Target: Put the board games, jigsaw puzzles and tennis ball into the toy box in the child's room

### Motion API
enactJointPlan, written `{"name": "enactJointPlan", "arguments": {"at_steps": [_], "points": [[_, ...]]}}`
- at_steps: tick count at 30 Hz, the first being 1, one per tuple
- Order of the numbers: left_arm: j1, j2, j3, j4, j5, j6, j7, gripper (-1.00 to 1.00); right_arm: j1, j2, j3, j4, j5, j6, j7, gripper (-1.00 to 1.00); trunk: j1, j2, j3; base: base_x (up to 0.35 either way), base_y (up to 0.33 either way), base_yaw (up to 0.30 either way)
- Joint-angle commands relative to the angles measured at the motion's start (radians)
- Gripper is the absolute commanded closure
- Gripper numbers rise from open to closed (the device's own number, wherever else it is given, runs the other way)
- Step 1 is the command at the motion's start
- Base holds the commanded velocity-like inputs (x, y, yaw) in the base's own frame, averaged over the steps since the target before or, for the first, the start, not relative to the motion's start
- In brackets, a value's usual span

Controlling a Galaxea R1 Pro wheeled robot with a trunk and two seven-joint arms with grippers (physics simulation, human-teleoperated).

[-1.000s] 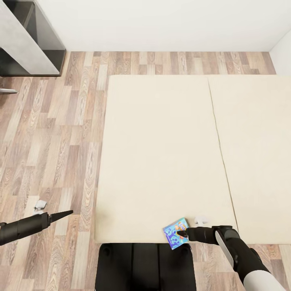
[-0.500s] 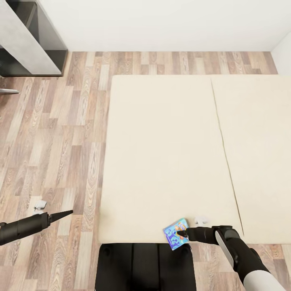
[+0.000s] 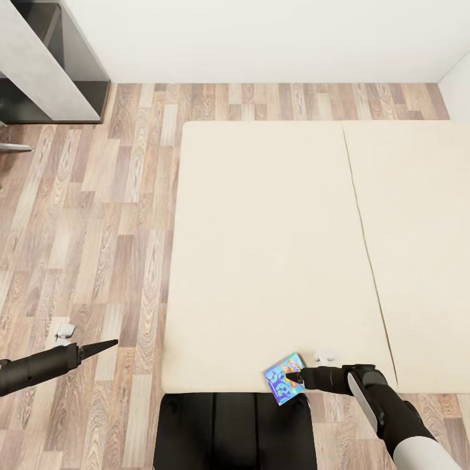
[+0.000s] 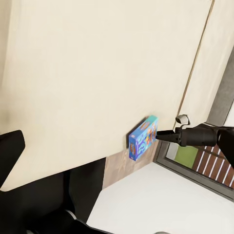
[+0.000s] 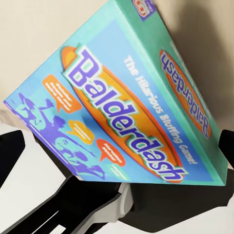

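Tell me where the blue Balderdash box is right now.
The Balderdash box is in the right hand, at the near edge of the beige bed, low and right of centre in the head view.

A wood-plank floor [image 3: 98, 215] in mixed brown and grey tones runs along the left of the scene and continues in a strip across the far side, up to a plain white wall [image 3: 261, 39]. In the far left corner a dark, open-fronted shelf unit [image 3: 81, 72] stands against that wall, with a pale grey mottled panel [image 3: 32, 65] slanting across its front. On the planks at the near left lies a small white-grey object [image 3: 63, 334], too small to identify.
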Motion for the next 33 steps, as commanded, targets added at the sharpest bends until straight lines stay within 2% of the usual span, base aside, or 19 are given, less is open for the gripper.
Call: {"name": "enactJointPlan", "arguments": {"at_steps": [1,9,17,33], "points": [[0.000,0.000,0.000,0.000,0.001,0.010,-0.003,-1.00,0.000,-0.001,0.001,-0.001,-0.008,0.008,-0.002,-1.00,0.001,-0.002,-0.001,0.000,0.002,0.000],[0.000,0.000,0.000,0.000,0.001,0.010,-0.002,-1.00,0.000,-0.001,0.001,-0.001,-0.008,0.008,-0.002,-1.00,0.001,-0.002,-0.001,0.000,0.023,0.000],[0.000,0.000,-0.001,0.000,0.001,0.010,-0.001,-1.00,0.000,-0.001,0.001,-0.001,-0.008,0.008,-0.002,-1.00,0.001,-0.002,-0.001,0.000,0.151,0.000],[0.000,0.000,-0.001,0.000,0.001,0.010,-0.001,-1.00,0.000,-0.002,0.001,-0.001,-0.006,0.009,-0.002,-1.00,0.001,-0.002,-0.001,0.000,0.012,0.000]]}}
